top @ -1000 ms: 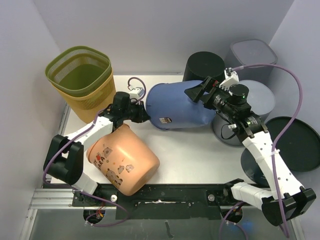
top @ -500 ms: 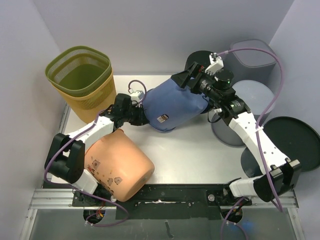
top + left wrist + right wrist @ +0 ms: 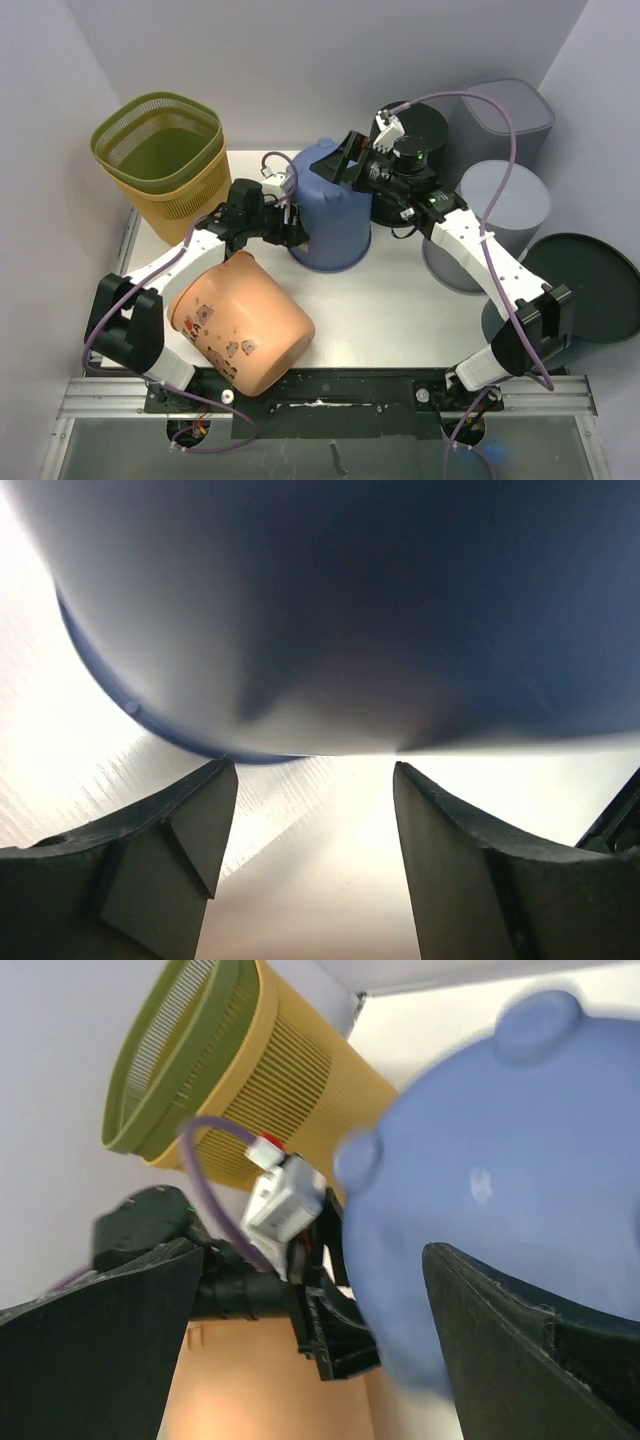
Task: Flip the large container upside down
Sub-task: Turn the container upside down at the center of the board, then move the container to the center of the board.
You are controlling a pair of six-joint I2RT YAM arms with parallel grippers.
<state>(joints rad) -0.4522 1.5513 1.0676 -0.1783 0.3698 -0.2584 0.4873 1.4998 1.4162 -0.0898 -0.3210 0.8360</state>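
Tipped the large blue plastic container (image 3: 330,215) off its side onto its rim; stands base-up on the white tabletop (image 3: 400,300) between the arms. Released the left tool (image 3: 312,780), now spread beside the wall. Left the right tool (image 3: 338,165) gaping over the base. Looks finished.

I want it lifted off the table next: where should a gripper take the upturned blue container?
Probably a small foot on the upturned base of the blue container, pinched from above: the rim faces down on the table, and the rounded wall offers no edge.
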